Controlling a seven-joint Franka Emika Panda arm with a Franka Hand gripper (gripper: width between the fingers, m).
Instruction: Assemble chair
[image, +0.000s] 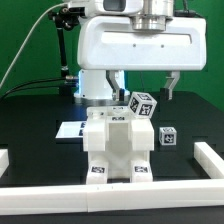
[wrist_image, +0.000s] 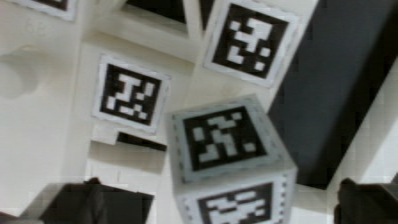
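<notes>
Partly built chair (image: 115, 150) stands by the table's (image: 35, 115) railed edge; a small cube (image: 168, 137) lies loose beside it; gripper (image: 145, 90) hovers above, jaws spread wide, empty.

Take the partly built chair (image: 112, 150) as the dial's centre in the exterior view, with twelve o'clock pointing away from the camera. It stands on the table (image: 35, 110), towards the front. A tilted part (image: 143, 105) leans on its top at about one o'clock. The small cube (image: 167, 137) sits on the table at three o'clock, just beside the chair (apart, not touching). The marker board (image: 70, 130) lies flat at ten o'clock. The rail (image: 60, 194) runs across six o'clock, with side stretches out at nine and three. The gripper (image: 146, 92) hangs above the tilted part, one finger on either side.
</notes>
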